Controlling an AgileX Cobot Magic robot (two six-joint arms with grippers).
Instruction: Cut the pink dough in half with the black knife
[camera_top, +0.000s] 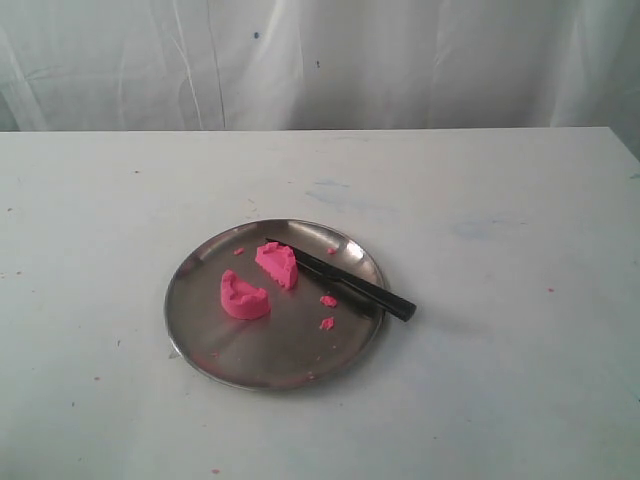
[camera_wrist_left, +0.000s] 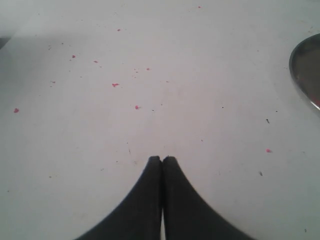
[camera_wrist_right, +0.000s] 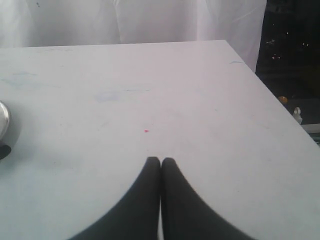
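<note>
Exterior view: pink dough (camera_top: 244, 297) lay in two halves on the plate (camera_top: 270, 350); black knife (camera_top: 345, 281) pointed to 10 o'clock.
Wrist views alone: left gripper (camera_wrist_left: 162, 159) and right gripper (camera_wrist_right: 160, 160) were closed together, empty.

**Open table (camera_top: 500, 400) around a crowded plate (camera_top: 280, 355)**

You can come in over bare table on every side of the plate. On it, two dough halves (camera_top: 244, 297) sit left of centre, a narrow gap between them. The knife (camera_top: 350, 283) lies slantwise beside the far half (camera_top: 277, 264), its handle jutting past the right rim.
</note>
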